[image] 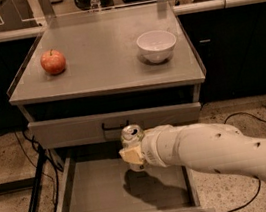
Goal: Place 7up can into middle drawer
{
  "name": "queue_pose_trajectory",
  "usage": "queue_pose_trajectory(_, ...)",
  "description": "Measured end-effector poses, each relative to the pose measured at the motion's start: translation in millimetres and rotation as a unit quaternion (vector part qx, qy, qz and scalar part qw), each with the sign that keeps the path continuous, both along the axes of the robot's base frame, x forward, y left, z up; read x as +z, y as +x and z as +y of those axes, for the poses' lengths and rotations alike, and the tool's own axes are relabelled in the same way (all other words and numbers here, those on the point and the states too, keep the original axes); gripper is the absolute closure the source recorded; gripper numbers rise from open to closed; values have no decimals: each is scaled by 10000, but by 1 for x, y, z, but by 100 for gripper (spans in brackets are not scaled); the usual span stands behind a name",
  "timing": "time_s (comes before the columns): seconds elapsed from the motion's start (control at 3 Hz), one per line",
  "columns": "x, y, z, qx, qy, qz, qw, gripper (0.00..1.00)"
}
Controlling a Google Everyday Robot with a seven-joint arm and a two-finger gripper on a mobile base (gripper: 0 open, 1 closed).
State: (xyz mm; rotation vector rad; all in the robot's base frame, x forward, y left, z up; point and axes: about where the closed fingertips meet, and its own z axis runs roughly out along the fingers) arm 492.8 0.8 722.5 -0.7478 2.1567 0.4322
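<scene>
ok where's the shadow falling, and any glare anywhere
Camera view: the gripper, jaws shut on the 7up can above the open middle drawer, casts a dark shadow on the drawer floor just below it; the can's shiny top glints.
</scene>
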Motion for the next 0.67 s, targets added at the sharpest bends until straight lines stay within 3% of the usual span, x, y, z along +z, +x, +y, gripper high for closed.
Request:
queue_pose_trajectory(0.33, -3, -1, 2, -3, 4, 18, 10000, 100)
queue_pose_trajectory(0.67, -20, -7, 8, -18, 103, 260, 9996, 100)
